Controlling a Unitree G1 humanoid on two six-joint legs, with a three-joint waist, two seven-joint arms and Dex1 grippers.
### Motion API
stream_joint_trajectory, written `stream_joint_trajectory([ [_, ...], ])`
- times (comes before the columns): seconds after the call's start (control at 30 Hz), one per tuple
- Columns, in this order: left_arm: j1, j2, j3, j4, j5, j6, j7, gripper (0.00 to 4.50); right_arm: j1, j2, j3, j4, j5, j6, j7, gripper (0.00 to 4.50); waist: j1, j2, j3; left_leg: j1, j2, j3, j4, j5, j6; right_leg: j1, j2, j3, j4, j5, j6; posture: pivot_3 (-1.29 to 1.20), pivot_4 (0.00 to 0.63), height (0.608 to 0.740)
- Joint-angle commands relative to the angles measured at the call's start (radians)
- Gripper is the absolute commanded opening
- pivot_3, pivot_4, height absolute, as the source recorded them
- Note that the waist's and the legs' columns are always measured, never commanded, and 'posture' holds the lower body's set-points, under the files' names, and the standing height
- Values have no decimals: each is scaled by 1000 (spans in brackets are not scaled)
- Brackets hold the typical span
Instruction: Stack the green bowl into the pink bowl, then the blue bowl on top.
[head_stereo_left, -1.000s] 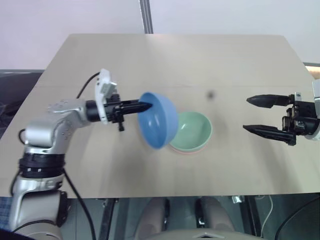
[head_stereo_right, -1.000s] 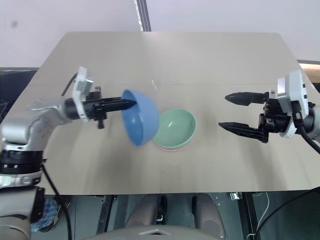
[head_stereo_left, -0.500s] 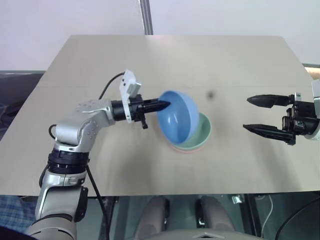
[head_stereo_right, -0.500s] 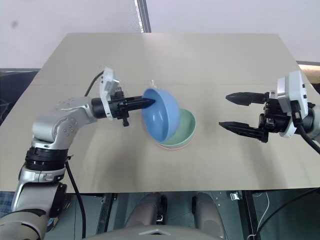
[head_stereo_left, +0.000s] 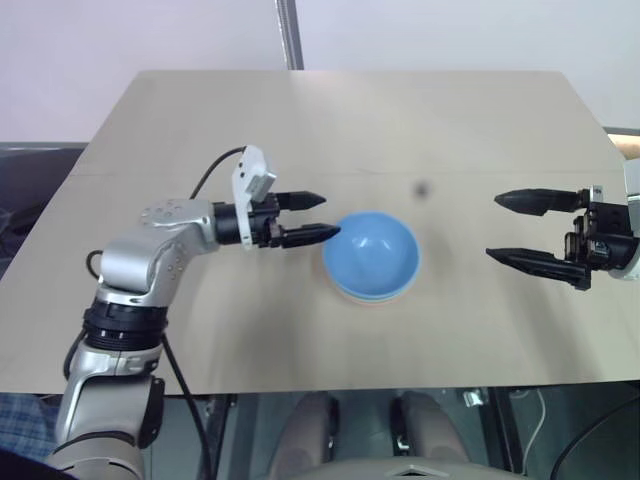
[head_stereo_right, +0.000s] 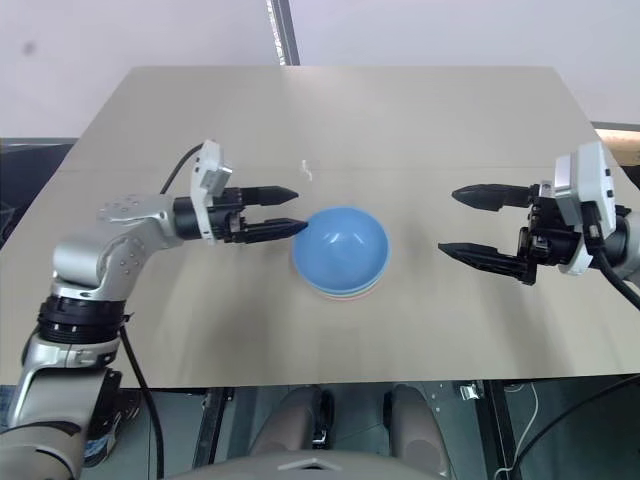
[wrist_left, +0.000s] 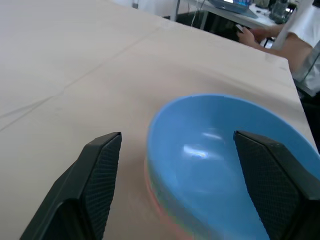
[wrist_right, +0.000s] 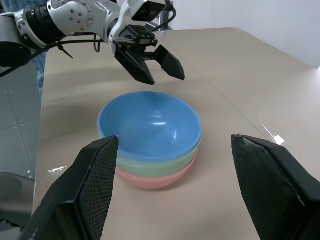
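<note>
The broad, pale beige wooden tabletop (head_stereo_left: 300, 130) carries one stack of three bowls near its middle. Uppermost sits the small round medium-blue plastic bowl (head_stereo_left: 370, 252), upright and empty, nested in the small round pale mint-green plastic bowl (wrist_right: 150, 167), which in turn sits in the small round salmon-pink plastic bowl (wrist_right: 152, 181) resting on the tabletop.

From the head views the blue bowl hides nearly all of the two beneath it; just thin slivers of rim peep out along its near edge. The right wrist view, looking from the side, lays the stack open as three bands: blue above, green in the middle, pink at the base. The left wrist view shows the blue bowl from close by, with a narrow green and pink edge under its rim, and, past the far edge of the tabletop, a person's arm (wrist_left: 295, 47) at another desk.

The left hand (head_stereo_left: 320, 216) stands just beside the blue bowl's rim on the robot's left, fingers spread wide and holding nothing. The right hand (head_stereo_left: 505, 228) hangs well apart on the other side, also wide and empty.
</note>
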Motion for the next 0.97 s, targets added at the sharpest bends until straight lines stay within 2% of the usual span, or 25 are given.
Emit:
stream_joint_trajectory([
  [0.03, 58, 112, 77, -22, -13, -50, -121, 3851, 11, -22, -43, -21, 2, -19, 7, 3944, -1, 0, 0, 0, 0, 0, 0, 0, 0, 0, 0, 0, 0, 0, 0, 0, 150, 740],
  [0.2, 196, 287, 164, 28, 6, -69, -218, 3851, 39, -38, -65, 11, -16, -35, 28, 3944, 1, 0, 0, 0, 0, 0, -1, 0, 0, 0, 0, 0, -1, 0, 0, 0, 150, 740],
  [0.3, 297, 358, 279, 46, -41, -70, -301, 3851, 61, -50, -82, 57, -38, -49, 53, 3944, 3, 0, 0, 0, 0, 0, -1, 0, 1, 0, -1, -1, -1, 0, 0, 0, 150, 740],
  [0.57, 498, 372, 538, 53, -87, -69, -341, 3851, 94, -81, -98, 174, -90, -104, 140, 3944, 2, 0, 0, 1, 0, 0, -2, -1, 2, 0, -2, -1, -1, 0, 0, 0, 150, 740],
  [0.73, 579, 351, 602, 14, -125, -60, -355, 3851, 132, -100, -54, 235, -164, -171, 208, 3944, 4, 0, 0, 1, 1, -1, -2, -3, 4, 1, -2, -1, -1, 0, 0, 0, 150, 740],
  [0.97, 644, 324, 653, -41, -160, -72, -355, 3851, 108, -104, -35, 266, -177, -193, 241, 3944, 2, 1, 1, 2, 1, 0, -3, -3, 4, 1, -3, -1, -1, 0, 0, 0, 150, 740],
])
